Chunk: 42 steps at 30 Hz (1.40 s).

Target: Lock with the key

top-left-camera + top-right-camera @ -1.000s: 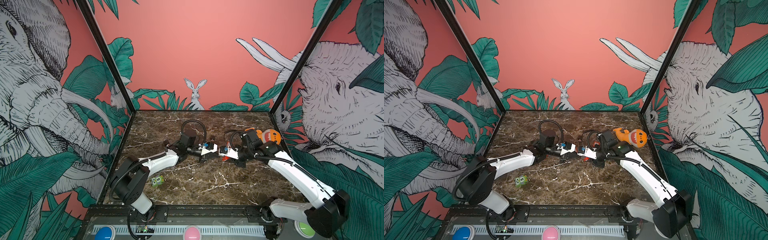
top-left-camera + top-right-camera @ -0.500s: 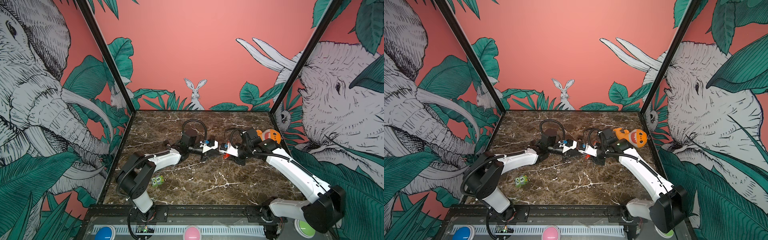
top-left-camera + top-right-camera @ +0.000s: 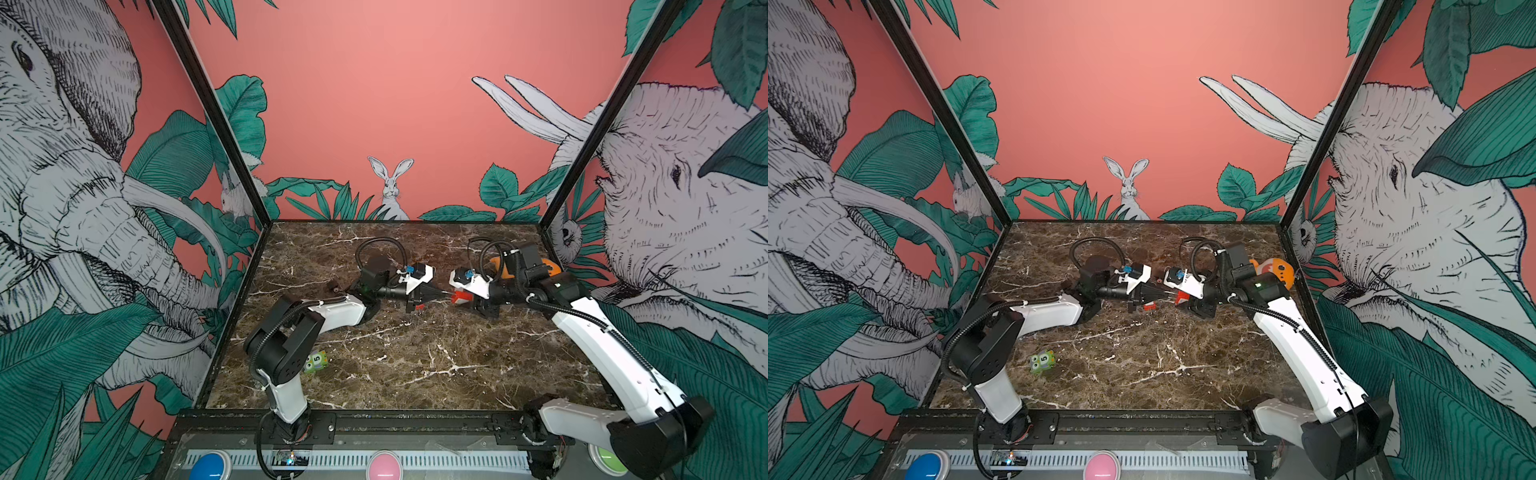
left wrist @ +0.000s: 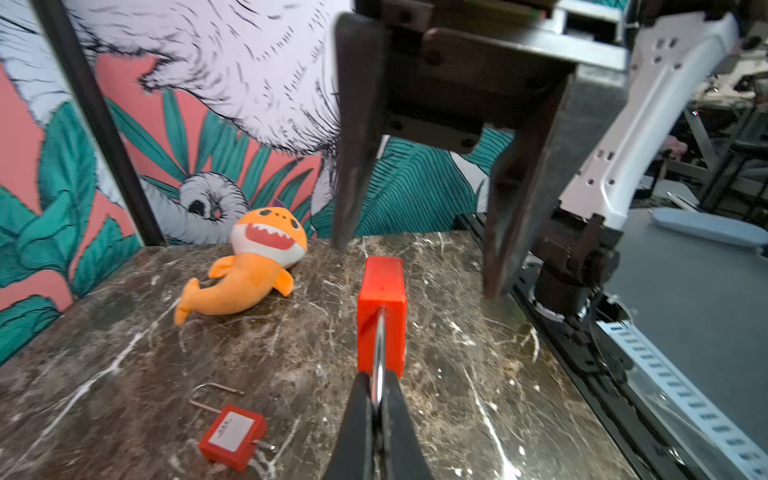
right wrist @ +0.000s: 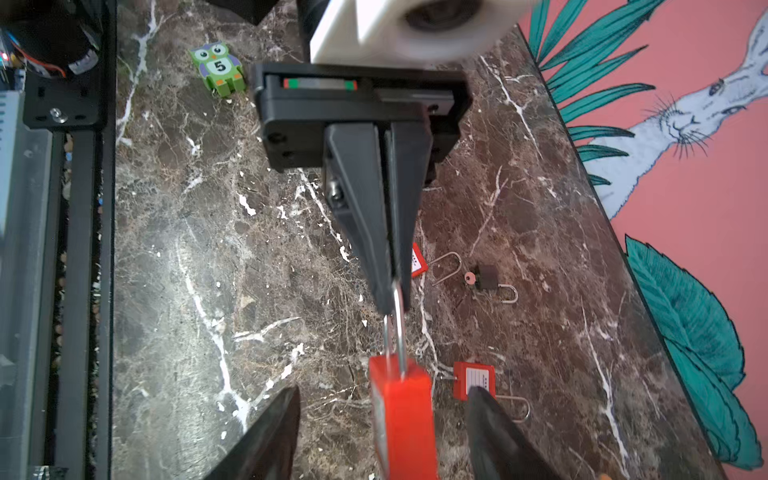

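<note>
Far left, you are looking at one green owl block point(image 3: 316, 361) lying on the table point(image 3: 415, 374), well apart from the work. Next, your left gripper point(image 5: 390, 299) is clamping tight on the steel shackle point(image 5: 397, 328) of the red padlock point(image 4: 381, 316). It is holding the lock clear of the marble at mid-table, body pointing toward the other arm. Your right gripper point(image 4: 419, 268) is standing spread, one finger on either side of the lock body, touching nothing and carrying nothing. Furthest right, one orange shark toy point(image 4: 249, 270) is lying by the wall.

Progress, as judged: the lock is being presented, but no key is showing in it or in either claw, so the keying is not yet done. Whether the shackle is seated cannot be told.

Count: you are dealing with four padlocks.
- The held one.
- A labelled red padlock point(image 5: 473, 380).
- A half-hidden red padlock point(image 5: 418, 261).
- One dark padlock point(image 5: 489, 277) with one pink-headed key point(image 5: 469, 277) at its base.
</note>
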Tool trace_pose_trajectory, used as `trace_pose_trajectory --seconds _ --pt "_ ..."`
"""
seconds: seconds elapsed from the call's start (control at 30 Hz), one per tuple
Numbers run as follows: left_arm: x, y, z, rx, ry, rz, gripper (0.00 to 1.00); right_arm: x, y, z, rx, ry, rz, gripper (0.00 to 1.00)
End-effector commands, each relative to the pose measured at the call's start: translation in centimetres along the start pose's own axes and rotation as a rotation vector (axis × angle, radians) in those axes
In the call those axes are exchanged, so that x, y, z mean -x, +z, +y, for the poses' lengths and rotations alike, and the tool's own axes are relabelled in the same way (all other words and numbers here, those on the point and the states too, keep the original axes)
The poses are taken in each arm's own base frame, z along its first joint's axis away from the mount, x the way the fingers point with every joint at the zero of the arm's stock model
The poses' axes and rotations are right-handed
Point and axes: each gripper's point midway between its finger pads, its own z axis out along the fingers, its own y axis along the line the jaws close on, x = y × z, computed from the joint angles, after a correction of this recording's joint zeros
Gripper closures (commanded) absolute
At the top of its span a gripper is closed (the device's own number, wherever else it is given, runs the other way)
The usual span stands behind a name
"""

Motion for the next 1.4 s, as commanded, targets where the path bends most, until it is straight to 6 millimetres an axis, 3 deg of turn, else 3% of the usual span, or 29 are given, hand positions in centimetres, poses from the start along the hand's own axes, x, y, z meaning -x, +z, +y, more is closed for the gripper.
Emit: trace_pose_trajectory --seconds 0.0,0.2,0.5,0.67,0.77,1.17,1.2,1.37 --pt "4.7 -0.7 0.6 -0.004 0.068 -0.139 1.0 0.6 -2.7 0.7 0.012 0.082 -0.038 0.38" --pt "5.1 -0.6 0.4 -0.027 0.067 -0.156 1.0 0.6 -4.9 -0.5 -0.027 0.233 -0.031 0.47" --pt "4.7 -0.8 -0.4 -0.041 0.084 -0.116 1.0 -2.1 -3.9 -2.7 -0.032 0.348 0.017 0.57" --pt "5.2 -0.8 -0.7 -0.04 0.109 -0.093 1.0 -2.1 -3.1 -2.1 0.044 0.343 0.004 0.64" --pt "5.4 -0.6 -1.1 -0.053 0.116 -0.081 1.0 -3.1 -2.6 -2.2 0.038 0.335 0.042 0.66" --pt "5.8 0.0 -1.6 -0.075 0.136 -0.09 1.0 -3.6 -1.6 -1.8 0.088 0.34 0.041 0.7" --pt "5.9 0.1 -1.7 -0.075 0.138 -0.092 1.0 -4.4 -1.0 -1.1 0.114 0.362 0.053 0.7" --pt "6.1 0.2 -1.6 -0.065 0.144 -0.093 1.0 -4.4 -0.7 -0.3 0.152 0.355 0.032 0.72"
